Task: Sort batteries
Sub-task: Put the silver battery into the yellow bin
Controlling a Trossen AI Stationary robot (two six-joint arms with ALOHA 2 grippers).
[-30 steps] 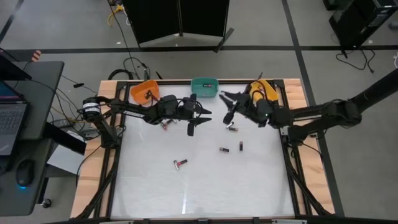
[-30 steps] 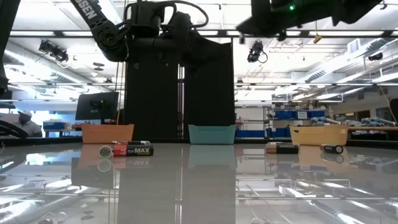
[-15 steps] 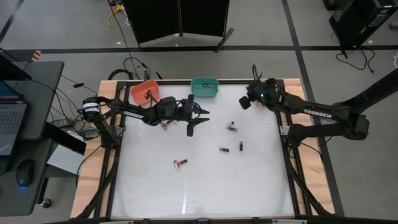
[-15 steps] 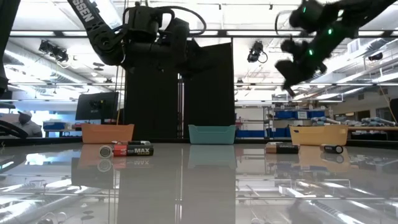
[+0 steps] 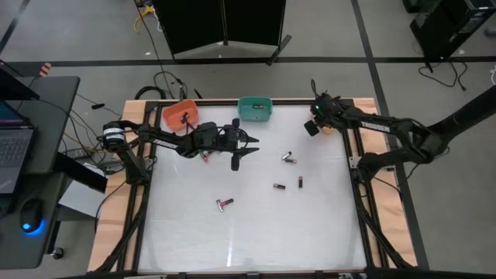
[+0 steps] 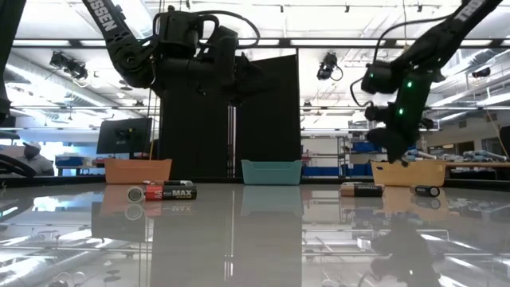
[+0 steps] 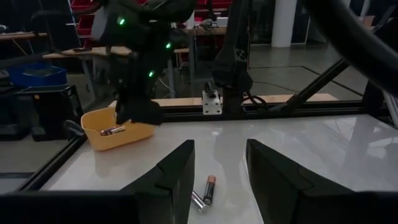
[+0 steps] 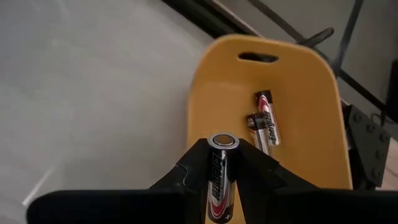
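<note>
Yellow bin: two batteries inside, seen in right wrist view.

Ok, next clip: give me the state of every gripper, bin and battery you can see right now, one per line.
Right gripper: shut on a battery, above the yellow bin.
Left gripper: open, empty, above the table.
Yellow bin: holds two batteries.
Orange bin: something dark shows there, unclear what.
Teal bin: holds one battery.
Loose batteries: lying on the table.
</note>
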